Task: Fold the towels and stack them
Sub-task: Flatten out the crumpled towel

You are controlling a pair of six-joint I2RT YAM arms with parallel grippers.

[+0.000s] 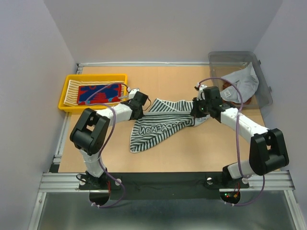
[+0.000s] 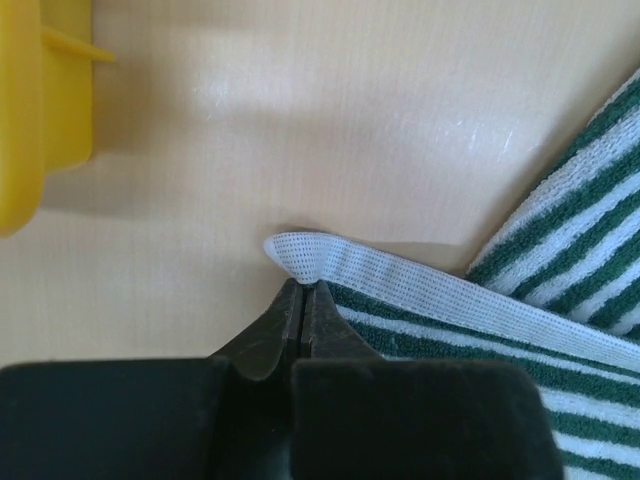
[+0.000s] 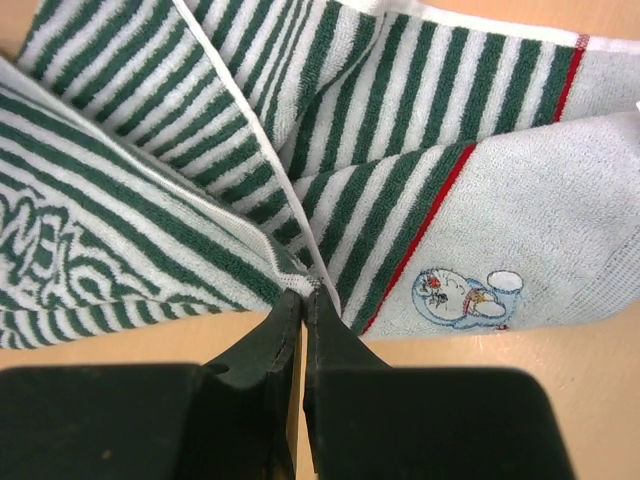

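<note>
Left gripper (image 2: 303,288) pinches striped towel (image 1: 158,127) hem corner; right gripper (image 3: 303,296) clamps other end (open tabletop (image 1: 192,155) nearside).

Left arm (image 1: 103,120) and right arm (image 1: 244,127), white links, black joint housings, purple cables (image 1: 114,125), black tapered fingers (image 2: 262,345).

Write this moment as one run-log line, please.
left gripper: shut on striped towel corner | right gripper: shut on same towel | yellow tray: holds red-blue towel

Lab robot cell: plain pale enclosure walls (image 1: 163,28), aluminium framing rails (image 1: 57,182), bare tan tabletop (image 1: 182,151).
</note>
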